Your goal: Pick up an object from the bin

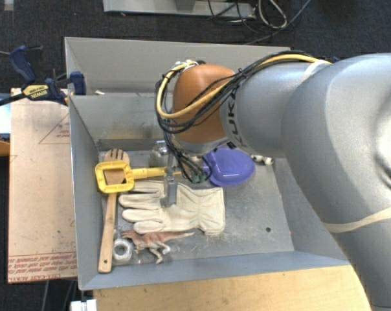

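- Hand (169, 190) of the grey robot arm (279, 115), below its orange wrist cover (199, 102), sits low at the upper edge of a white fabric work glove (182, 212) lying flat in the middle of the grey metal bin (273, 232). We cannot tell whether the hand is spread or pressed together.
- Just left of the hand we see a yellow plastic square-framed tool (114, 177).
- Along the left wall and front we note a long wooden fork (108, 229), a brown toy dinosaur (153, 241) and a silver metal ring (122, 250). A purple rounded plastic piece (231, 167) lies beyond the glove.
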{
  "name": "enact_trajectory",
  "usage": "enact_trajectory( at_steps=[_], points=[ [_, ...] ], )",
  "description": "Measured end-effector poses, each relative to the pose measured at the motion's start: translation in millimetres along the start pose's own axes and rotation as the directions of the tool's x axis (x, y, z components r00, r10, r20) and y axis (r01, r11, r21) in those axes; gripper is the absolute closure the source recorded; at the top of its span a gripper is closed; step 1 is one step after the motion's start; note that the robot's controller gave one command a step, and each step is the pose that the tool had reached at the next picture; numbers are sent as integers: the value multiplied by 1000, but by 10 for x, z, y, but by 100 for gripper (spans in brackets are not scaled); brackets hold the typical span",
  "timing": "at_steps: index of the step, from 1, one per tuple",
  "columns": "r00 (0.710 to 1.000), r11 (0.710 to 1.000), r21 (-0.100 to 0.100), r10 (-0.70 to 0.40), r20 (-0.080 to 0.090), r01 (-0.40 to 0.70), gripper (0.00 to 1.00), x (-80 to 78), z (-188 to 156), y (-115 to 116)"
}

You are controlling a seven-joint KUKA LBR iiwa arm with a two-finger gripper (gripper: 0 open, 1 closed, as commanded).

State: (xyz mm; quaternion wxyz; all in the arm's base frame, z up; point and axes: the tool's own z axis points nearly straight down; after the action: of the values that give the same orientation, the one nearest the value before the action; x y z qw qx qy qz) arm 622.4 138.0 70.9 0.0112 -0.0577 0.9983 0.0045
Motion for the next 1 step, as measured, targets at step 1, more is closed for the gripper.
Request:
enact_trajectory(
  at_steps=[1],
  points=[
    [997,997,0,-71,-16,71,100,-48,-33,63]
  ],
)
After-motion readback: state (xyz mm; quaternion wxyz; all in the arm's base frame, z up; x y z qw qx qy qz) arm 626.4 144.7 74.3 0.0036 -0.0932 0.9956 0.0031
